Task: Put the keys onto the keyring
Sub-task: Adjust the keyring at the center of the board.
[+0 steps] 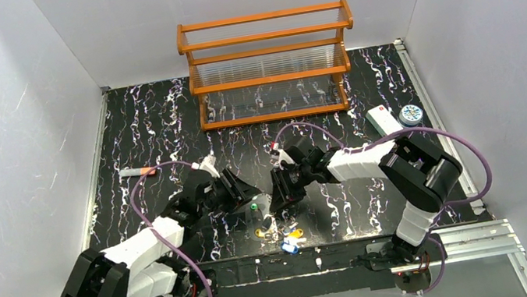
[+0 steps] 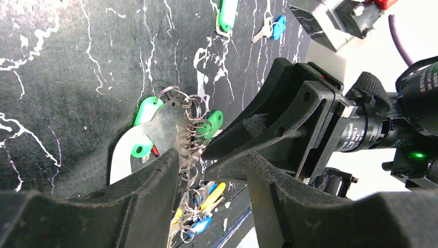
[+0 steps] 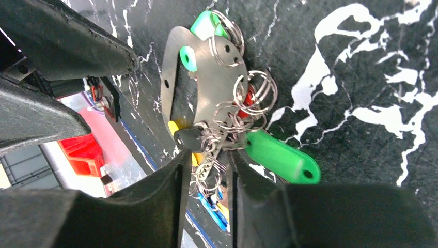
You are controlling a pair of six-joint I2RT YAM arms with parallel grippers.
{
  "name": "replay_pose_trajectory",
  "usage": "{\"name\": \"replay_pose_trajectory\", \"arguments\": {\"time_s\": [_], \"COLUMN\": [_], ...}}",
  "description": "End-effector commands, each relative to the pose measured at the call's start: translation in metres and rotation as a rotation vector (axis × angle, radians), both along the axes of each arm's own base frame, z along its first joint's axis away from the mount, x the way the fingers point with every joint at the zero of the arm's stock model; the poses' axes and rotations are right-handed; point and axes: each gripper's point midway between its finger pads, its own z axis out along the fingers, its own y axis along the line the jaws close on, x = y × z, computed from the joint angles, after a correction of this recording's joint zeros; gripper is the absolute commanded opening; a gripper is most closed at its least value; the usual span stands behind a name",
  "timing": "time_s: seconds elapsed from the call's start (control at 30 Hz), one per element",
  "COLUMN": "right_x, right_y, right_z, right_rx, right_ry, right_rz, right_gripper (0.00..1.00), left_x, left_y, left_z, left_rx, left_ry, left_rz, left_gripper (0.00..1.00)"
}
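The keyring (image 3: 173, 85) is a flat silver oval loop carrying many small wire rings (image 3: 243, 103), with green tags (image 3: 279, 155) and a red one. It also shows in the left wrist view as the keyring (image 2: 165, 126). My right gripper (image 3: 206, 168) stands open and narrow, with wire rings and yellow and blue tags between its fingers. My left gripper (image 2: 212, 157) is open just short of the keyring, and the right gripper's fingers (image 2: 268, 119) are beside it, lower down. From above, both the left gripper (image 1: 241, 191) and right gripper (image 1: 281, 195) meet over the keys (image 1: 277, 231). Loose green (image 2: 227, 15) and blue keys (image 2: 276, 26) lie apart.
A wooden rack (image 1: 269, 65) stands at the back. A white box (image 1: 384, 119) and a round tin (image 1: 411, 114) sit at the right, a pen-like stick (image 1: 136, 171) at the left. The table's front edge (image 1: 316, 255) runs just below the keys.
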Motion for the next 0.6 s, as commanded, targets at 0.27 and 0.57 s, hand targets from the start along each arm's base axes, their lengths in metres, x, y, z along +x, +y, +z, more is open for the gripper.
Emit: {"name": "replay_pose_trajectory", "arguments": {"time_s": [0.27, 0.57], "right_x": [0.021, 0.035], "right_y": [0.001, -0.006], "right_z": [0.040, 0.035], "right_rx": [0.022, -0.020], "right_ry": [-0.191, -0.197], "right_rz": [-0.013, -0.036], "right_gripper": [0.28, 0.33], "left_x": [0.006, -0.003], "left_y": [0.014, 0.010], "left_z": [0.012, 0.009], "left_rx": [0.144, 0.135], "left_ry": [-0.078, -0.067], "left_rz": [-0.032, -0.096], "left_gripper": [0.50, 0.49]}}
